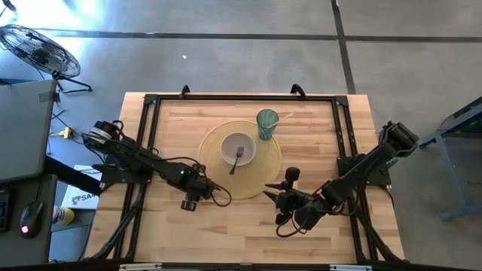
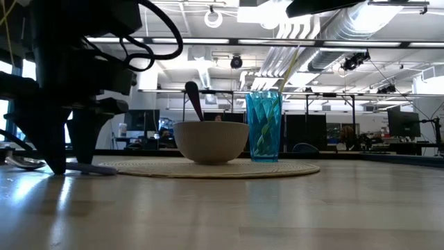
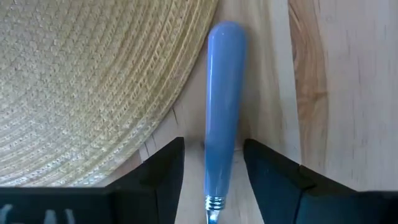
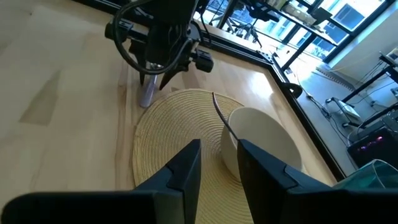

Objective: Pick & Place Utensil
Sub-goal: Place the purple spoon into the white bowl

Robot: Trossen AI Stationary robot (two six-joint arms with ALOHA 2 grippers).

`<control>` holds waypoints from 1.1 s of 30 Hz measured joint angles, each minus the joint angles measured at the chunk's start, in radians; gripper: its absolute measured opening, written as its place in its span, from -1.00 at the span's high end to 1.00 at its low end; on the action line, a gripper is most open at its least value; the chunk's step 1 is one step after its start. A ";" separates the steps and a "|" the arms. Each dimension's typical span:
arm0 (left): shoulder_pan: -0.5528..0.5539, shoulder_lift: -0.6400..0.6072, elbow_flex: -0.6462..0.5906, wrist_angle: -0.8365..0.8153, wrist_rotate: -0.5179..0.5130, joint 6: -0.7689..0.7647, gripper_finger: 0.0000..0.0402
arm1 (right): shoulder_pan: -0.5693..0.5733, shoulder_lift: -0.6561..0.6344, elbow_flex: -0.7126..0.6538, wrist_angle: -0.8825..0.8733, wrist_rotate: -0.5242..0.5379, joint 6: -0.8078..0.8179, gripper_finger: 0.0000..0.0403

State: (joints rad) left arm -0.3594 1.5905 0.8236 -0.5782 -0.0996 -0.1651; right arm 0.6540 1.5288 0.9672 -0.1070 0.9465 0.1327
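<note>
The left gripper (image 1: 192,197) hides most of the utensil in the high view, and in the low view the dark arm mass on the left covers only its middle, leaving the handle in sight to the right and the shiny metal head to the left. The left wrist view shows it best: a blue handle (image 3: 222,93) lies on the bare wood just beside the edge of the woven mat (image 3: 87,81), its metal neck cut off by the frame so the working end cannot be told. The left fingers (image 3: 163,168) stand open on either side of the handle, close to it but with a gap showing on each side, so they grip nothing. The left arm reaches from the table's left edge inward, its gripper pointing down at the mat's near-left rim. On the mat (image 1: 260,177) sits a white bowl (image 1: 238,147) with another utensil (image 1: 237,159) leaning in it, its head hidden inside the bowl in the low view. Behind the bowl, at the mat's far edge, stands a teal cup (image 1: 266,123) holding a straw. The right gripper (image 1: 286,197) hovers just off the mat's near-right rim, its fingers (image 4: 183,171) apart and empty, aimed across the mat toward the bowl and the left gripper. The right arm stretches in from the table's right edge.
</note>
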 joint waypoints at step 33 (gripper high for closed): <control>0.001 -0.219 0.094 -0.126 -0.066 0.054 0.73 | 0.106 -0.069 0.000 0.014 0.047 -0.053 0.51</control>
State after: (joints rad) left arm -0.3588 1.3716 0.9176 -0.7040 -0.1657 -0.1112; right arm 0.7605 1.4593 0.9672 -0.0934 0.9935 0.0792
